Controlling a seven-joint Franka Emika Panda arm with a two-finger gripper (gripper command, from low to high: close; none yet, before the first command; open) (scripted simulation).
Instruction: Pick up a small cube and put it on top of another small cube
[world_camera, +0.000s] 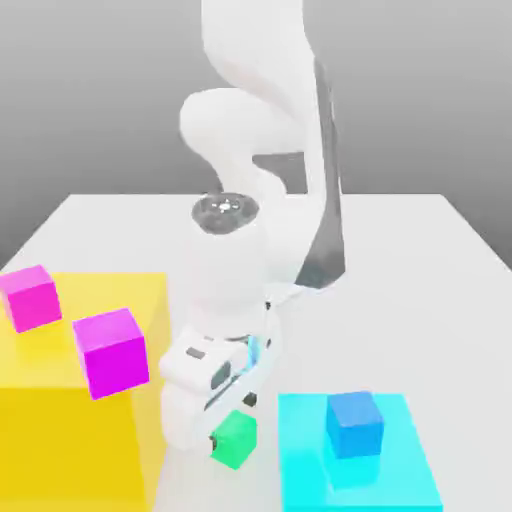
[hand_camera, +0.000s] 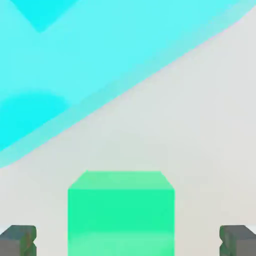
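The small green cube (world_camera: 236, 440) rests on the white table near the front, between the yellow pad and the cyan pad. My gripper (world_camera: 228, 432) has come down over it, the arm covering part of the cube in the exterior view. In the hand view the green cube (hand_camera: 121, 212) sits between my two fingertips (hand_camera: 18, 240), which stand wide apart on either side without touching it; the gripper (hand_camera: 128, 241) is open. A blue cube (world_camera: 354, 423) sits on the cyan pad (world_camera: 400, 480) to the exterior view's right of the green cube.
A yellow pad (world_camera: 60, 430) lies at the exterior view's left with two magenta cubes (world_camera: 110, 352) on it, the second (world_camera: 32, 297) farther back. The cyan pad (hand_camera: 75, 65) lies close beyond the green cube in the hand view. The white table (world_camera: 420, 250) stretches behind.
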